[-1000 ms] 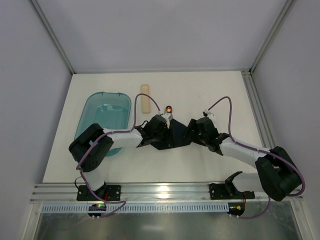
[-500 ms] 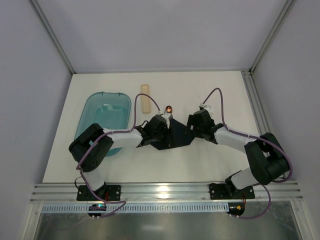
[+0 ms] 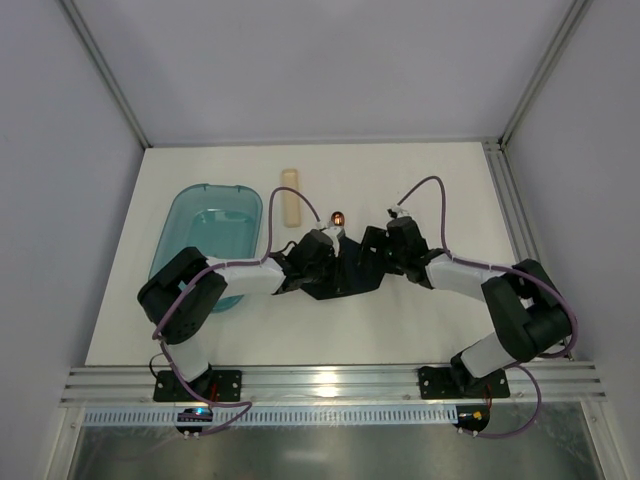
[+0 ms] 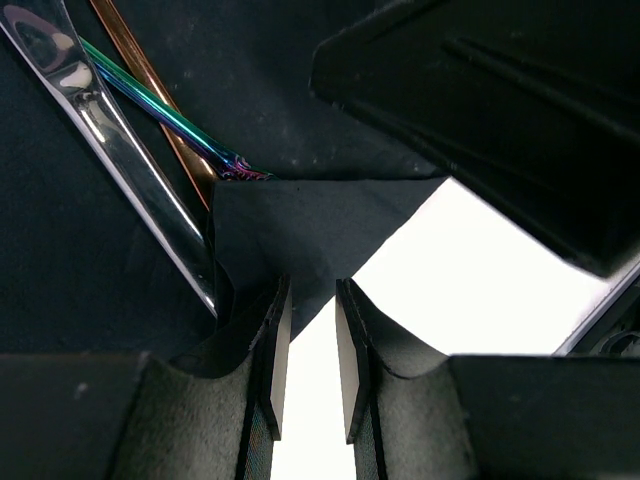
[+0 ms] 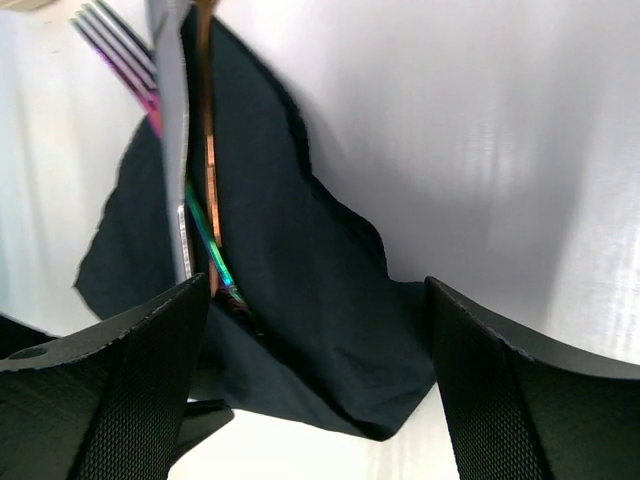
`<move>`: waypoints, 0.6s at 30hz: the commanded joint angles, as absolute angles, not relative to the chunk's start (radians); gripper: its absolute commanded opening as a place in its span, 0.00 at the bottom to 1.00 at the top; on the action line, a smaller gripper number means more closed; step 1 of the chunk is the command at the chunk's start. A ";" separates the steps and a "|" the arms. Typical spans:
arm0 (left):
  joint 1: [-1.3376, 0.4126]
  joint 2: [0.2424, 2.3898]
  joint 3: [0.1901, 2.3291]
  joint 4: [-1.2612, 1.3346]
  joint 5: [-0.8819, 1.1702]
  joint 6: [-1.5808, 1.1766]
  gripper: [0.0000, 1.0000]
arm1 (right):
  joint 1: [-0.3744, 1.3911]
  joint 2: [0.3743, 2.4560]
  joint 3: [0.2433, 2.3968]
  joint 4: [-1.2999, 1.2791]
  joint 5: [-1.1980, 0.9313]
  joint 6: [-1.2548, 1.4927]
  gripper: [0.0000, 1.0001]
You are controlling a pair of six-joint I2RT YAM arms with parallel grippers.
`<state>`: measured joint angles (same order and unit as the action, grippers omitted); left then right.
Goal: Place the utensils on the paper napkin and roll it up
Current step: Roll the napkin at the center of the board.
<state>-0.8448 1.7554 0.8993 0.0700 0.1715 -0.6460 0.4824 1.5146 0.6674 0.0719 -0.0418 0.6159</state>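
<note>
The dark navy paper napkin lies between both grippers; it also shows in the right wrist view. On it lie the utensils: a copper spoon whose bowl sticks out at the far edge, a silver knife, an iridescent fork handle and the copper handle. A near corner of the napkin is folded over the handle ends. My left gripper is narrowly open at that fold, with bare table in its gap. My right gripper is wide open, straddling the napkin's right corner.
A translucent teal tub stands at the left. A pale wooden stick lies behind the napkin. The white table is bounded by metal rails at the right and the near edge.
My right gripper has moved left and a little farther, onto the napkin's right side. The left gripper and the utensils have not moved.
</note>
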 commanded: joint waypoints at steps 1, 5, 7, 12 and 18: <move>-0.850 1.747 0.897 0.092 0.143 -0.627 0.29 | 0.483 1.520 0.604 0.158 -0.158 0.650 0.87; -0.850 1.747 0.902 0.086 0.140 -0.623 0.29 | 0.482 1.415 0.549 0.213 -0.212 0.649 0.87; -0.850 1.747 0.905 0.081 0.137 -0.621 0.28 | 0.482 1.382 0.525 0.225 -0.230 0.652 0.87; -0.848 1.753 0.910 0.077 0.132 -0.620 0.28 | 0.482 1.318 0.470 0.250 -0.262 0.670 0.87; -0.850 1.756 0.910 0.072 0.129 -0.617 0.28 | 0.482 1.318 0.436 0.296 -0.281 0.730 0.87</move>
